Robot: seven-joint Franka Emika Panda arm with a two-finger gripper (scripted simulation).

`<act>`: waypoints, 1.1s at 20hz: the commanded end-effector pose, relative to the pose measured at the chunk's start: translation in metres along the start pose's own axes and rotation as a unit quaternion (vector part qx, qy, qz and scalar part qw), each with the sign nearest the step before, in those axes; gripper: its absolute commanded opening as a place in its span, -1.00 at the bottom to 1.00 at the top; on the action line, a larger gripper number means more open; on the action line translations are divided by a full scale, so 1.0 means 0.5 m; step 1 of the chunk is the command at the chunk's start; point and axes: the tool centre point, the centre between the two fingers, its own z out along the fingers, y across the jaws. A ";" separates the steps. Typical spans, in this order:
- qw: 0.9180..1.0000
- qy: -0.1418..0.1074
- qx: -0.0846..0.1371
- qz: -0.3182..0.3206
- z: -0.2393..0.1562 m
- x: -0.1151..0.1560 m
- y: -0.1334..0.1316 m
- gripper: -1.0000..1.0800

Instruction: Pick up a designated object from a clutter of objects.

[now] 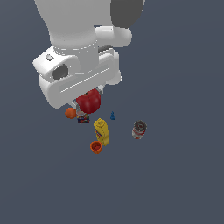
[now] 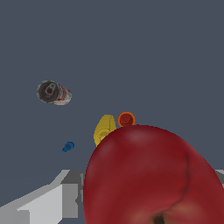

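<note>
The red apple (image 1: 89, 101) sits between the fingers of my gripper (image 1: 89, 97), which is shut on it under the white hand. It appears held above the floor. In the wrist view the apple (image 2: 153, 175) fills the near field, with one grey finger (image 2: 65, 197) beside it. The rest of the clutter lies below: an orange ball (image 1: 70, 113), a can (image 1: 83, 117) partly hidden under the apple, a yellow mustard bottle (image 1: 102, 131), an orange cup (image 1: 96, 147), a tiny blue piece (image 1: 112, 116) and a second can (image 1: 139, 129).
The wrist view shows the mustard bottle (image 2: 104, 129), the orange cup (image 2: 126, 119), the blue piece (image 2: 68, 146) and the standing can (image 2: 54, 92) on the dark grey floor (image 2: 166, 57). The arm's white body (image 1: 74, 26) covers the upper part of the exterior view.
</note>
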 end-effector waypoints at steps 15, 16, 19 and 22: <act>1.000 0.000 -0.002 0.000 -0.139 0.007 0.128 -1.00; 1.000 0.000 -0.002 0.000 -0.144 0.007 0.133 -1.00; 1.000 0.000 -0.002 0.000 -0.155 0.008 0.144 -1.00; 1.000 0.000 -0.002 0.000 -0.163 0.009 0.152 -1.00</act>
